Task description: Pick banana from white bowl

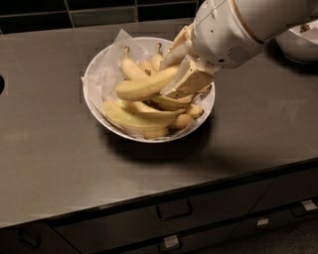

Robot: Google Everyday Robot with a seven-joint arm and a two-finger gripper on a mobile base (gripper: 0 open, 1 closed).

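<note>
Item: gripper [170, 77], reaching in from the upper right on a white arm [233, 30] and hanging over the right half of the white bowl [92, 101]. Its two fingers are pinching the right end of the banana [141, 88], one above and one below.

Item: the banana, lying nearly level, its left end pointing out over the middle of the bowl, being lifted off the rest of the fruit.

Surroundings, inside the bowl: crumpled white paper [105, 74] is lining the wall and sticking up at the back rim. Two bananas with upright stems [130, 67] are leaning at the back, just behind the held one. A long banana [128, 119] is lying along the front wall, right beneath it. Short stubby bananas [185, 120] are crowding the front right, directly under the gripper.

Surroundings, outside: a second white vessel [297, 45] is sitting at the far right, partly hidden by the arm.

Surface and room: the bowl is resting on a dark grey counter [49, 163], throwing a shadow to the front right. Drawers with metal handles [174, 210] are running below the front edge. Dark tiles [74, 11] are backing the counter.
</note>
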